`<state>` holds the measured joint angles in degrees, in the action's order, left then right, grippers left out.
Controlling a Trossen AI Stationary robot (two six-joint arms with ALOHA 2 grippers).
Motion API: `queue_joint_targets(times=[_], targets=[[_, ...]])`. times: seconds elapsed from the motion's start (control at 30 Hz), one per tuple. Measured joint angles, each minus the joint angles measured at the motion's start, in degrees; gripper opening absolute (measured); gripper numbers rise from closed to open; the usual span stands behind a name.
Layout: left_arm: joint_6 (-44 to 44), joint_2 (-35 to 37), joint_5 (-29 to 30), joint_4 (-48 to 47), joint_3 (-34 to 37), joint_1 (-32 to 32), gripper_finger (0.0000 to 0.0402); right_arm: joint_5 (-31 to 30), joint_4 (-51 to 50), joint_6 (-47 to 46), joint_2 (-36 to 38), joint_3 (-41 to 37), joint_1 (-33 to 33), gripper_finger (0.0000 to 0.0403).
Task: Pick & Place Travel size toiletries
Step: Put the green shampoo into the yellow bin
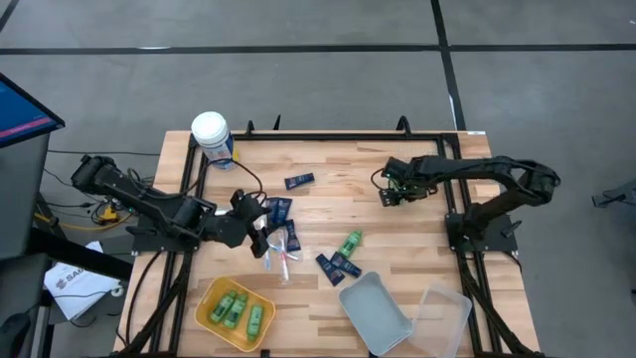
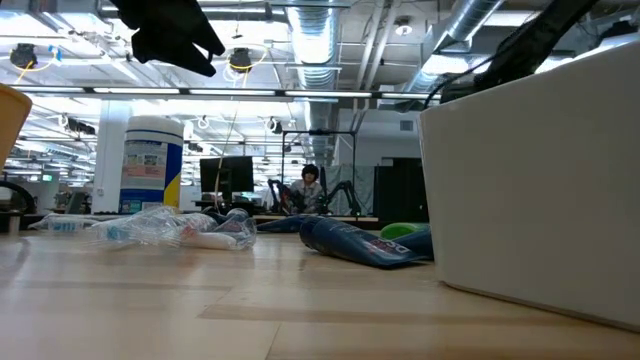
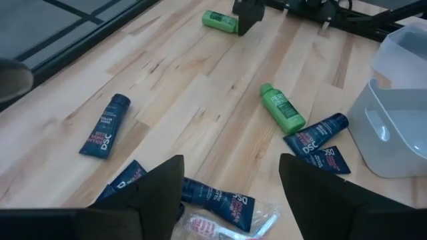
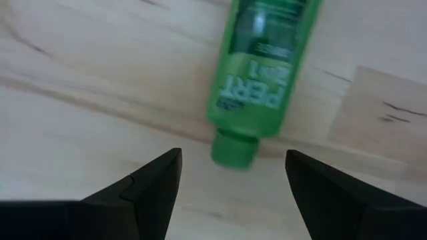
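Partly sorted: three green bottles (image 1: 237, 310) already in yellow tray (image 1: 208, 295). Clear bins (image 1: 378, 313) unfilled. Tubes (image 1: 338, 267), toothbrushes (image 1: 283, 251) loose mid-table. Left gripper (image 1: 260, 237) spread above them; right gripper (image 4: 230, 180) spread over another bottle (image 4: 260, 73).

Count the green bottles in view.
5 green bottles: three in the yellow tray, one on the table near the grey bin, one beneath the right pincer. Others may be hidden.
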<state>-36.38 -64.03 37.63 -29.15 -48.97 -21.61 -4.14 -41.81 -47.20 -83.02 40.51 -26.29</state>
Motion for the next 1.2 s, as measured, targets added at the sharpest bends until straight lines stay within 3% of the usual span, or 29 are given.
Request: queue_joint_targets(times=[0.33,0.43,0.7,0.97,1.07,1.2], targets=[[0.09,-0.02,0.01,-0.02,0.00,0.00,0.0241,0.22,1.39,-0.33,-8.05,1.39,-0.20,0.0252],[0.09,-0.02,0.02,-0.02,0.00,0.00,0.0238,0.54,0.92,-0.78,-8.24,2.02,-0.80,0.0223],[0.09,-0.02,0.02,-0.02,0.00,0.00,0.0239,1.79,1.14,0.22,-8.33,2.54,-1.50,0.0095],[0.61,-0.02,0.04,-0.02,0.00,0.52,0.0238,2.58,1.21,-1.78,-8.33,2.53,-1.50,0.0013],[1.75,-0.02,0.04,-0.02,0.00,0.52,0.0235,4.76,0.23,0.81,-7.89,3.84,-0.87,0.0004],[1.60,1.25,0.06,0.02,-0.05,0.54,0.0237,8.67,-4.64,9.15,-4.67,8.99,0.93,0.0022]])
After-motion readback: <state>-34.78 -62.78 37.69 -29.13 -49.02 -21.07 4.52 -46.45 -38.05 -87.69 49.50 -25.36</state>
